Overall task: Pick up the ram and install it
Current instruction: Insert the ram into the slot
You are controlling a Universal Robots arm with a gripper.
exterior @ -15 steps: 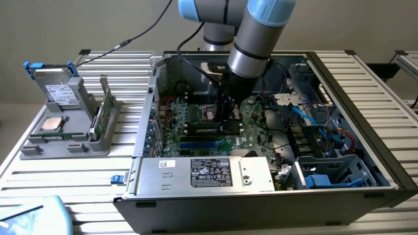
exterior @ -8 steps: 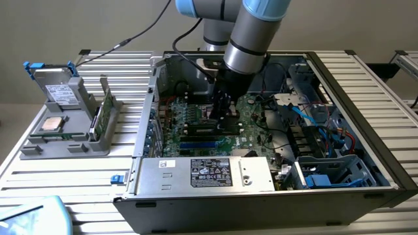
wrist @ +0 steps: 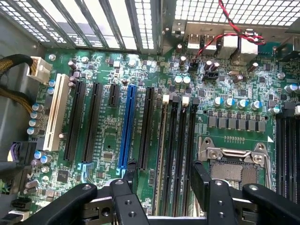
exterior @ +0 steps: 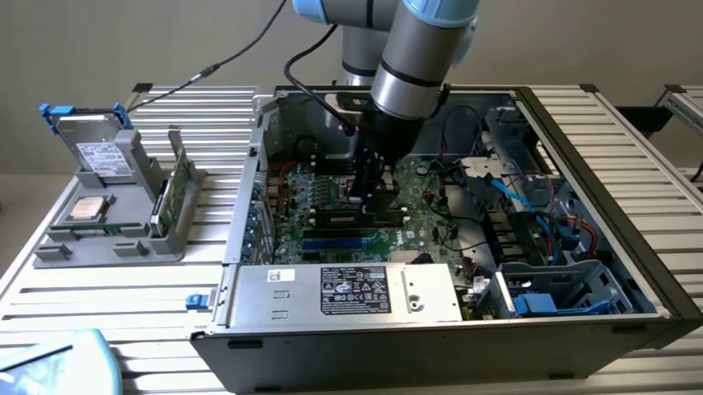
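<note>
A thin dark-green ram stick (exterior: 174, 183) stands on edge in the grey holder (exterior: 110, 247) on the table, at the exterior view's left. My gripper (exterior: 374, 197) is far from it, lowered inside the open computer case (exterior: 615, 247) just above the motherboard (exterior: 318, 210). In the wrist view the gripper (wrist: 164, 177) is open. Its two black fingers (wrist: 129, 174) straddle the black memory slots (wrist: 177, 140) with white latches. I see nothing held between the fingers.
The holder also carries a silver drive with a white label (exterior: 97, 148) and a square silver processor (exterior: 88, 208). Inside the case are the power supply (exterior: 346, 292), blue and red cables (exterior: 549, 206), the empty processor socket (wrist: 232, 164) and a blue expansion slot (wrist: 126, 126).
</note>
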